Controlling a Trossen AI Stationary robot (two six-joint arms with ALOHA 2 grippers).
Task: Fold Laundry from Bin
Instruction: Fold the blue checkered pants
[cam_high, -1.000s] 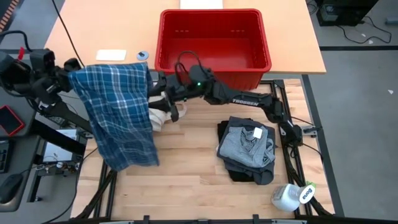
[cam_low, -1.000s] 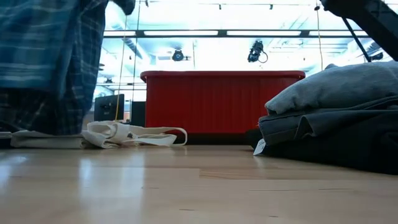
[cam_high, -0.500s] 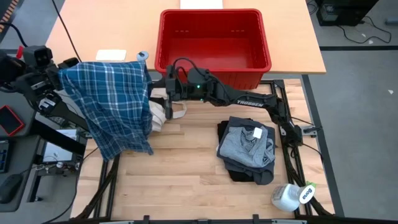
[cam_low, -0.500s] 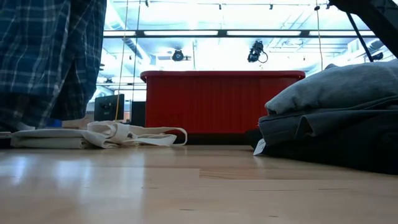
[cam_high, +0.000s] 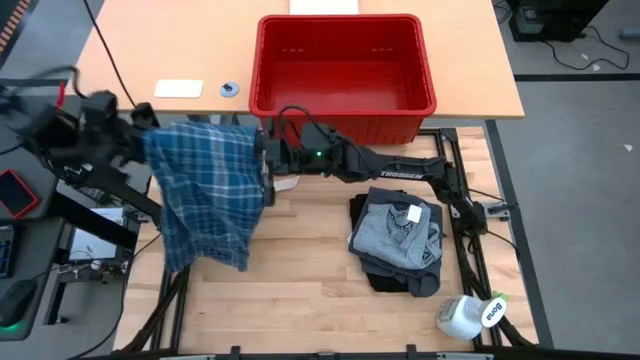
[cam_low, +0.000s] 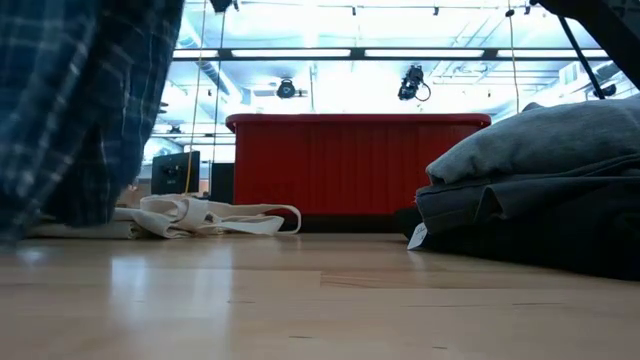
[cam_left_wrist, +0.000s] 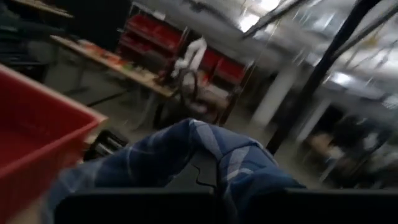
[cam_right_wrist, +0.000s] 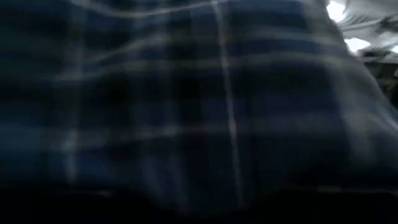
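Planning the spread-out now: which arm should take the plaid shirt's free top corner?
Right, probably. The right gripper is already against the plaid shirt's upper edge, on the side away from the left gripper, which is shut on the other corner and holding the shirt off the table.

plaid shirt (cam_high: 205, 195) – soft cloth | bin (cam_high: 345, 62) – glossy plastic | table (cam_high: 300, 290) – smooth wood

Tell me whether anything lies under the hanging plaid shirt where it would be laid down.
Yes: the cream-white strap cloth lies on the table just below the plaid shirt, near its bin-side edge. The folded pile sits well clear.
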